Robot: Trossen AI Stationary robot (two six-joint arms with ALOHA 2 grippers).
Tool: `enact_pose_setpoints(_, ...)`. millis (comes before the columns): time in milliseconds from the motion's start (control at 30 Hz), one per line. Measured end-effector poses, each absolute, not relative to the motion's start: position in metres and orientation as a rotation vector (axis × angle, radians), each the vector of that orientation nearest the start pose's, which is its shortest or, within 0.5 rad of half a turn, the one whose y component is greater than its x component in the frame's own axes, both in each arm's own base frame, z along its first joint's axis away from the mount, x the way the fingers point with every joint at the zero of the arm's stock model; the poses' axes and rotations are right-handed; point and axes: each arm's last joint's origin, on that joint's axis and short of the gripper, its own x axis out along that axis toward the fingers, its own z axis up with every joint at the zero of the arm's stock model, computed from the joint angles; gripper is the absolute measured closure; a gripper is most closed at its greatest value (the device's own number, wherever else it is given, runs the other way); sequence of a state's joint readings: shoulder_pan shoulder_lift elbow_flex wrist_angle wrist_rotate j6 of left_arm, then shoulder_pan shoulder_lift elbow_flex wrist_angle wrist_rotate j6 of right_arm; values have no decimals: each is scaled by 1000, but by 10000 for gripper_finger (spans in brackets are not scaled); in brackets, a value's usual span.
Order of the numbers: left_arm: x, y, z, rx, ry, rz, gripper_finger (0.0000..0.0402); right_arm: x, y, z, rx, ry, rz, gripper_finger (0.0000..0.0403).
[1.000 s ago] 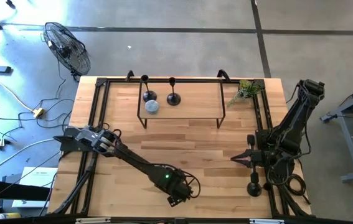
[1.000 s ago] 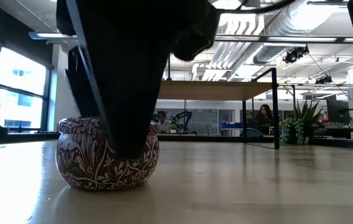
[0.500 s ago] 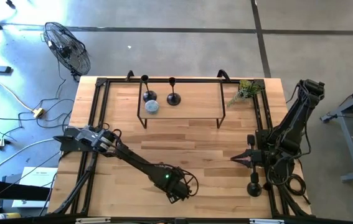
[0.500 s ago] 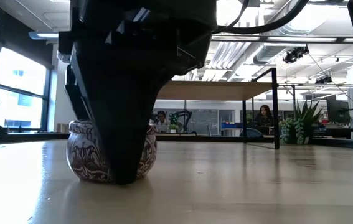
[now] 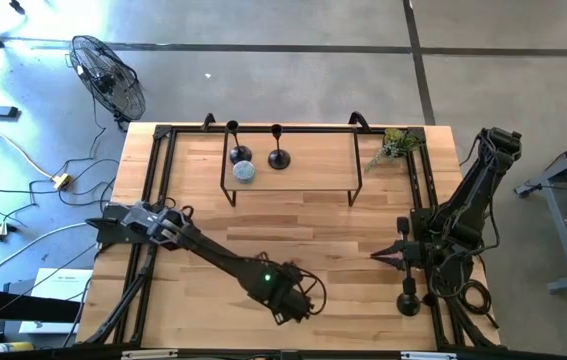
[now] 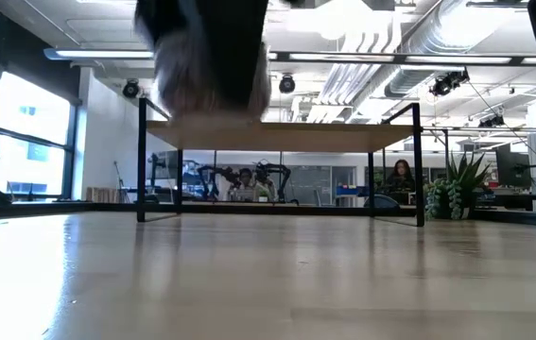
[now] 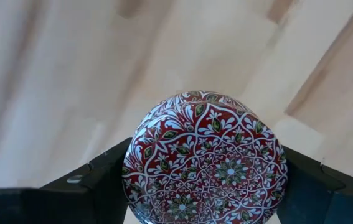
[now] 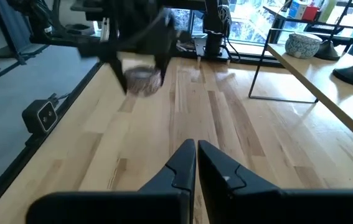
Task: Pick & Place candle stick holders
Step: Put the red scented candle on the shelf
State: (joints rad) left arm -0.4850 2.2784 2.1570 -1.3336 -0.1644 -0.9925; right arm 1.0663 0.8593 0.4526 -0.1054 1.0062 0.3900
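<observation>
Pale butcher-block wooden worktop (image 5: 293, 235) with black frame rails along its edges. Low wooden riser shelf on thin black metal legs (image 5: 293, 160), standing at the worktop's far edge. Left arm, dark, reaching diagonally across the near half of the worktop; its left tool (image 5: 288, 300) is clamped on a round red-and-white floral-patterned tin (image 7: 204, 158), one finger (image 7: 95, 186) pressed to each side, the tin lifted clear of the wood as seen in the low view (image 6: 213, 80). Right arm, folded at the right edge; its right tool (image 5: 381, 256) points inward with fingers (image 8: 182, 163) drawn narrow, nearly touching, holding nothing. Small green potted plant (image 5: 393, 146), far right corner beside the shelf. Two black candle stick holders with domed bases and thin stems (image 5: 278, 157), upright on the shelf, well apart from both tools. Third matching black candle stick holder (image 5: 408, 298), upright at the near right edge beside the right arm's base. Small pale blue-grey patterned bowl (image 5: 245, 172), on the shelf just beside the left holder.
</observation>
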Motion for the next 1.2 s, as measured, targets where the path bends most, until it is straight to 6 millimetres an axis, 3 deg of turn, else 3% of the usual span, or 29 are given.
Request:
enact_pose_setpoints(167, 402, -187, 286, -313, 1300, 453, 113, 104, 137, 223, -63, 254, 24, 391)
enact_pose_setpoints(367, 395, -152, 310, -292, 1288, 496, 113, 104, 139, 225, -64, 245, 46, 391)
enact_pose_setpoints(567, 407, -108, 324, -255, 1251, 491, 113, 104, 139, 226, -79, 243, 61, 391)
enact_pose_setpoints(833, 420, -41, 323, -222, 1285, 523, 113, 104, 140, 226, -96, 245, 72, 391)
enact_pose_setpoints(1200, 421, 24, 323, -200, 1311, 567, 113, 104, 139, 224, -129, 253, 74, 391)
